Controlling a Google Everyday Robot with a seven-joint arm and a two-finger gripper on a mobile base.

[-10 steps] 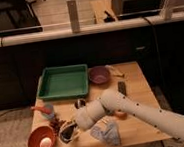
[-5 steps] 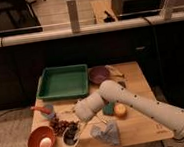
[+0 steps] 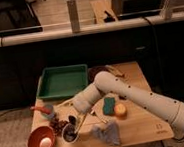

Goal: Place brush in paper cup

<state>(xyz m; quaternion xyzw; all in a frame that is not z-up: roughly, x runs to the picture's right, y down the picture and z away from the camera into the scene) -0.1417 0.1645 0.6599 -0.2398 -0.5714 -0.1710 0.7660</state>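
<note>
Since the earlier frame the arm has swung its elbow up toward the middle of the frame, while its end has stayed low at lower left, so the pincer (image 3: 80, 120) now hangs just above and right of the cup (image 3: 69, 135). The jaws stand wide apart, and I cannot see them gripping anything. I take the brush (image 3: 75, 129) to be the wooden-handled thing right of the pincer. I cannot tell what its lower end is resting on or against. That is what the next move turns on: the brush lies down and right of the pincer. The cup sits on the worktop (image 3: 143, 132) just right of the orange bowl (image 3: 35, 144). I can read no labels or writing anywhere.
</note>
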